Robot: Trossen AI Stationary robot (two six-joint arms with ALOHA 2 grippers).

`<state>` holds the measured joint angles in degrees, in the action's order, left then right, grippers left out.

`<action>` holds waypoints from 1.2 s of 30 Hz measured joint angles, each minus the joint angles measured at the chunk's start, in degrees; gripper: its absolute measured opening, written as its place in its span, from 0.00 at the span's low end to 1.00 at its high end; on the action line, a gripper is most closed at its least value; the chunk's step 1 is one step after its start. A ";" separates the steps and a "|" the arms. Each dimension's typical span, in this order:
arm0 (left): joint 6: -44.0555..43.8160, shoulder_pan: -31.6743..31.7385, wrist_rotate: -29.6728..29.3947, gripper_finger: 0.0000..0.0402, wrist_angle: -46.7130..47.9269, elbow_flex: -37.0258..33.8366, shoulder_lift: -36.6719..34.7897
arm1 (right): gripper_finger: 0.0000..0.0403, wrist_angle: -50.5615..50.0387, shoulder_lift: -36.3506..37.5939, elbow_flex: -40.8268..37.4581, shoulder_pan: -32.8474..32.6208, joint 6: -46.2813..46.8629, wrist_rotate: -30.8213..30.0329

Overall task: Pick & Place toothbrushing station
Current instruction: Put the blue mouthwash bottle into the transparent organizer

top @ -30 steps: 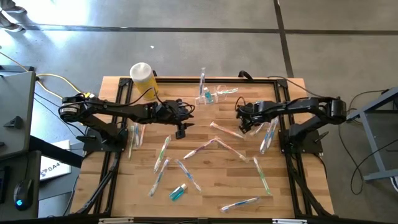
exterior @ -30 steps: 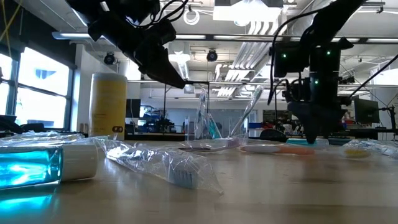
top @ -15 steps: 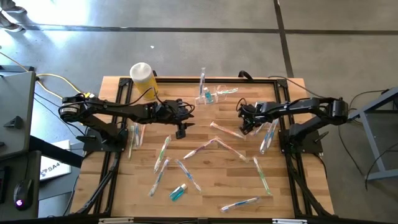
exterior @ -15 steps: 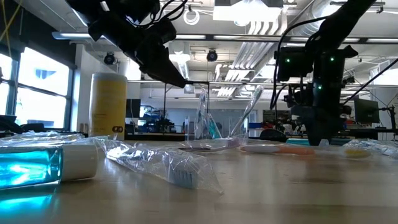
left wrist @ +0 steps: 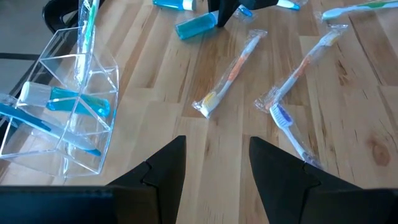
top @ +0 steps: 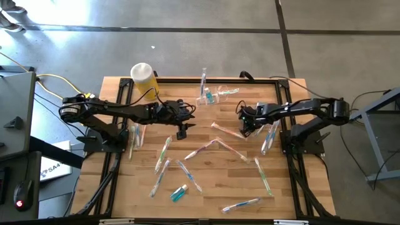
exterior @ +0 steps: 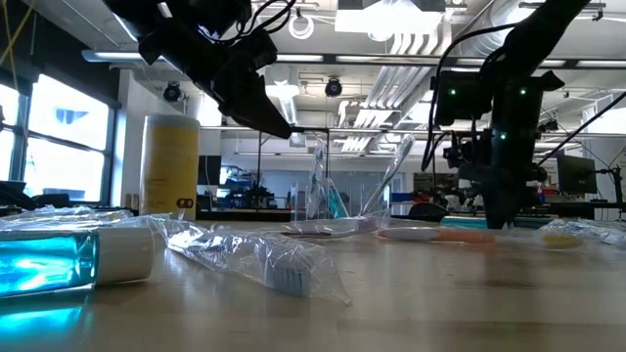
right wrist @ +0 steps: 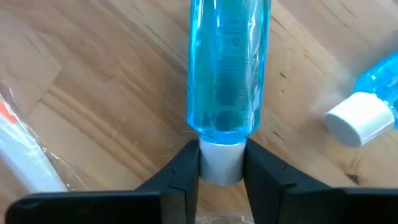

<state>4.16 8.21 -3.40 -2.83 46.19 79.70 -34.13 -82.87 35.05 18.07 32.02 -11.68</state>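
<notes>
Teal tube [right wrist: 229, 68] sits between the right gripper [right wrist: 221, 165] fingers, pads pinched on its white cap [right wrist: 221, 160]; tube body points away from the wrist over bare wood. A second teal tube [right wrist: 373, 102], white cap toward the first, lies just beside it, not touching.

High view: right gripper [top: 248, 122] is right of table centre, low over the wooden table [top: 206, 187], next to a wrapped pink toothbrush [top: 229, 132]. Low view shows the right arm coming straight down to the tabletop; hard to say from there whether the tube has cleared the surface.

Clear plastic cup [left wrist: 59, 118] is at the far edge of the table near the middle [top: 207, 95], with a teal toothbrush [left wrist: 88, 17] standing in it and a tube [left wrist: 65, 99] inside one compartment. Wrapped toothbrushes are scattered across the table: an orange-tinted one [left wrist: 228, 78] and a blue-bristled one [left wrist: 292, 127] just ahead of the left gripper, several more toward the near side. Another teal tube [top: 179, 193] lies near the front edge.

Left gripper [left wrist: 212, 171] hovers left of centre [top: 182, 131], fingers apart, holding nothing. Yellow cylinder container [top: 143, 76] with white top stands at the far left corner.
</notes>
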 joint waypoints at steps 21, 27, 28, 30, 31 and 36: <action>21.49 -12.32 -3.64 0.42 -2.53 0.00 0.02 | 0.21 -4.51 0.48 14.36 -19.75 0.79 12.23; 34.92 -21.88 -21.68 0.42 -10.48 0.04 0.39 | 0.21 3.20 0.50 17.63 -22.66 -0.59 16.66; 36.94 -22.81 -23.28 0.42 -11.51 0.04 0.40 | 0.21 3.83 0.50 18.17 -23.04 -0.70 16.71; 40.22 -24.17 -24.77 0.42 -13.19 0.08 1.28 | 0.21 4.46 0.52 19.04 -23.66 -1.13 16.74; 41.48 -24.64 -25.57 0.42 -13.63 0.07 1.81 | 0.21 4.89 0.52 19.21 -23.89 -1.54 16.75; 48.97 -25.16 -26.94 0.42 -19.13 0.07 5.91 | 0.21 7.32 0.53 19.41 -24.25 -1.94 17.81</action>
<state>53.14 -16.95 -30.34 -21.96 46.27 85.61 -26.81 -82.34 54.46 -6.18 30.09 6.12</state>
